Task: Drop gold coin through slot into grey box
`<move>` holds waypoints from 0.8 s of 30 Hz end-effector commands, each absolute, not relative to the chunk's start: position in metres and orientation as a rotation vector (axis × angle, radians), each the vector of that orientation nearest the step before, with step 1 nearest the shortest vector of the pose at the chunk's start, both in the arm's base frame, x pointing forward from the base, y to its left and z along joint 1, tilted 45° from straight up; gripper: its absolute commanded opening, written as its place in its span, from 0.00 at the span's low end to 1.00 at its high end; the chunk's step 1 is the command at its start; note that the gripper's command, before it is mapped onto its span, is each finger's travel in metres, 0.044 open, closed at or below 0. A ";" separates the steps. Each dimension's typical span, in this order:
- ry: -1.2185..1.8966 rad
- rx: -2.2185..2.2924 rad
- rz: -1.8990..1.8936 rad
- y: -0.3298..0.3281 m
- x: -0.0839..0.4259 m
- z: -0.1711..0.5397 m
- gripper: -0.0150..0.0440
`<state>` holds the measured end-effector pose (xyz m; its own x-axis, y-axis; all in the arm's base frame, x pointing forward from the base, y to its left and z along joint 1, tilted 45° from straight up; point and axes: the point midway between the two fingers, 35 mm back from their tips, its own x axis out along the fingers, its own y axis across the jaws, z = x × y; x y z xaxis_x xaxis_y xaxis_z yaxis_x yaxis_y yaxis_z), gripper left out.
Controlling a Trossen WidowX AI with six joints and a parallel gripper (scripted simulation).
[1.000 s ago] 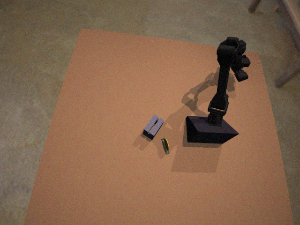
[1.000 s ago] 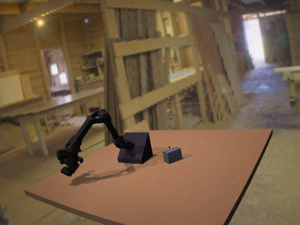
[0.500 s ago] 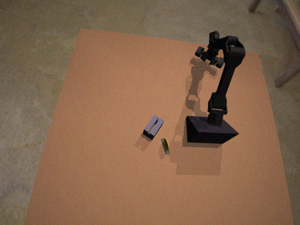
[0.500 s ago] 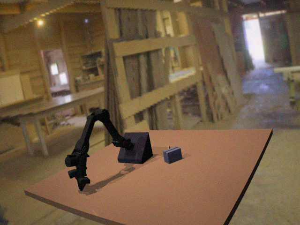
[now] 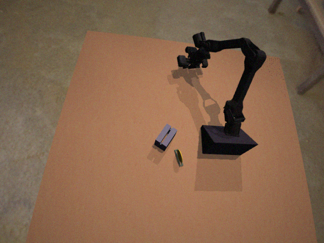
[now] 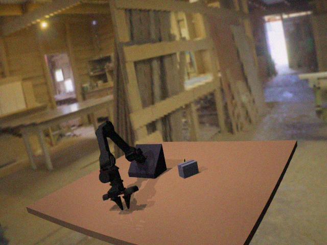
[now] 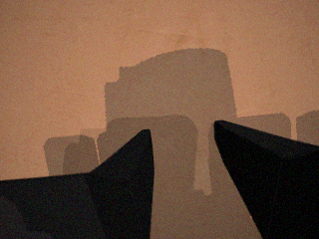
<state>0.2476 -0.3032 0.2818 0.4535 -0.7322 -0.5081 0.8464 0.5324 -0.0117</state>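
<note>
The gold coin stands on edge in the dark-green holder; in the exterior view only its top shows behind the box. The grey box is closed, with a narrow slot along its lid, and stands just beside the holder, up and left of it in the top view. My gripper is open and empty, pointing down above the table, far from both coin and box. In the top view its fingertips are hidden under the gripper body.
The arm's dark wedge-shaped base stands to the right of the holder in the top view. The orange-brown table carries the arm's shadow. The table's far edge in the top view lies just beyond the gripper.
</note>
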 end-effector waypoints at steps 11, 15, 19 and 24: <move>0.981 -0.191 -0.414 -0.157 0.362 0.177 0.53; 1.099 -0.350 -0.193 -0.098 0.377 0.140 0.53; 1.169 -0.458 -0.070 -0.064 0.379 0.119 0.53; 1.322 -0.730 0.179 0.005 0.368 0.077 0.53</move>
<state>0.3759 -0.0379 0.1014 0.3419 -0.2815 -0.8966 -0.3154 0.8644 -0.3917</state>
